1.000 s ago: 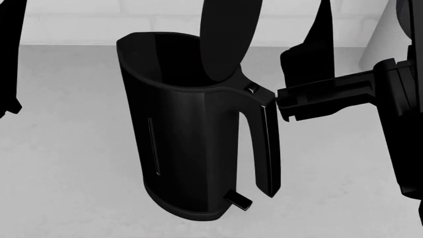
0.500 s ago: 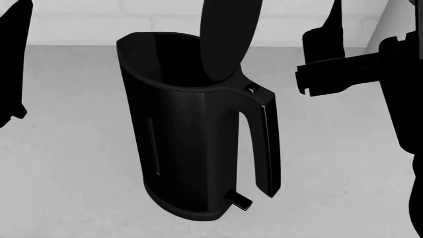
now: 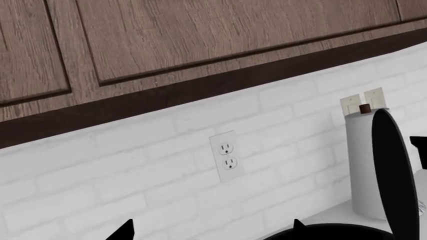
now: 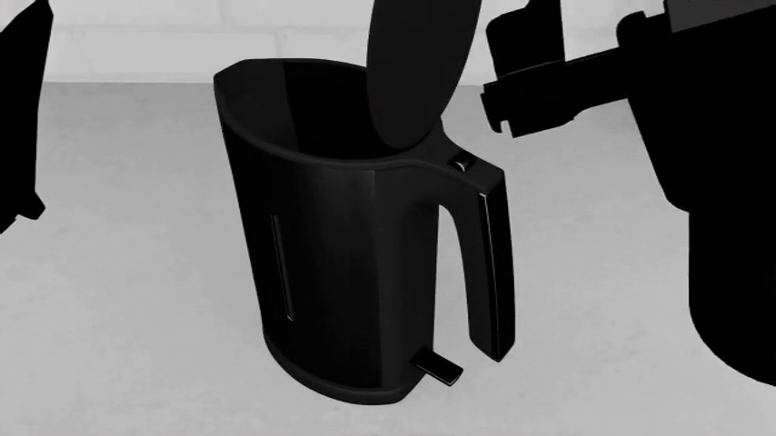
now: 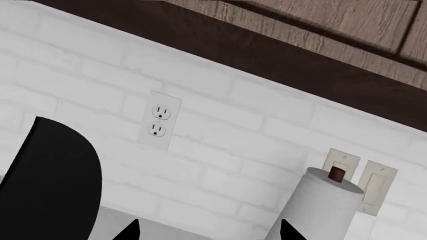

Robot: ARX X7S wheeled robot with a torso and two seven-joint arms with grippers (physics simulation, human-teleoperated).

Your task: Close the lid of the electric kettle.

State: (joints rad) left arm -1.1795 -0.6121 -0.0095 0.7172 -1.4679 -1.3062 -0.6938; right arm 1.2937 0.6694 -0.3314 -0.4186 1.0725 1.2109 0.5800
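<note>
The right gripper [image 4: 503, 113] fingers stand parted, empty, at 3 o'clock of the upright lid [image 4: 419, 68]; the left gripper's [image 3: 210, 231] tips are spread. The electric kettle [image 4: 352, 263] stands on a grey counter [image 4: 134, 300] before white brick wall [image 5: 220, 140].

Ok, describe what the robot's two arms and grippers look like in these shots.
Both are plain matte black, with no cables or markings visible. The right arm is a bulky rounded mass leading into a blocky, stepped bar, the right gripper. The left arm shows only as a flat dark slab. In the wrist views, the jaws end in small pointed black tips.
</note>
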